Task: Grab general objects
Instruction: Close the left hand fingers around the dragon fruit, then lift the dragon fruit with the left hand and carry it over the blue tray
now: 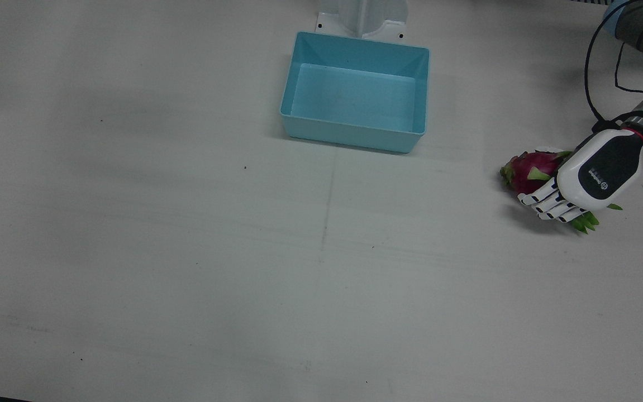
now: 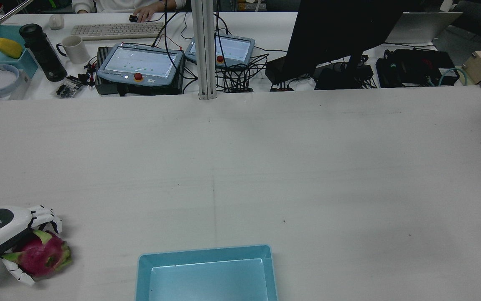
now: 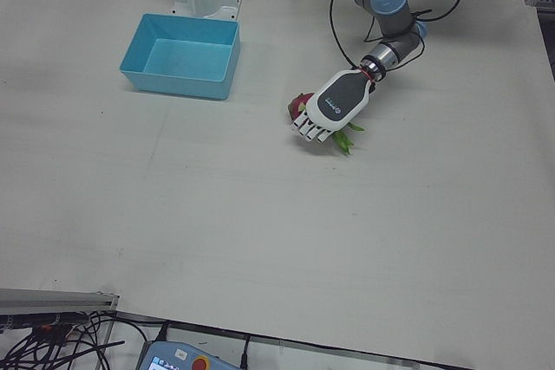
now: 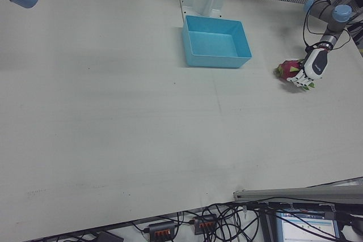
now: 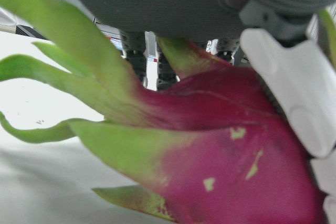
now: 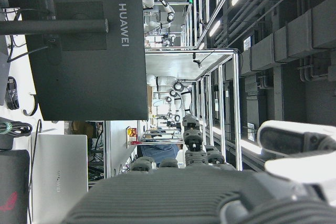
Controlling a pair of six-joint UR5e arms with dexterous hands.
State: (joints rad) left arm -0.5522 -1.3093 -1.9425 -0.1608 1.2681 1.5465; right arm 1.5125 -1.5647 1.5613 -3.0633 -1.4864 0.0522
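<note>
Here, on the scuffed white table [image 1: 187,251], the left hand's [image 1: 595,176] fingers [image 1: 544,202] wrap the dragon fruit [image 1: 525,170].

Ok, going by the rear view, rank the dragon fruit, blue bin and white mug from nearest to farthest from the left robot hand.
1. Dragon fruit: under the left robot hand, fingers curled around it.
2. Blue bin: to the right, at the near edge.
3. White mug: far side, on the operators' desk.

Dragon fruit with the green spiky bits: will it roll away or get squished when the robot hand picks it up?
The dragon fruit looks rounded, so it could roll if nudged. Its green leafy tips look thin and probably bend. The left hand wraps fingers around it, so it likely stays put.
</note>
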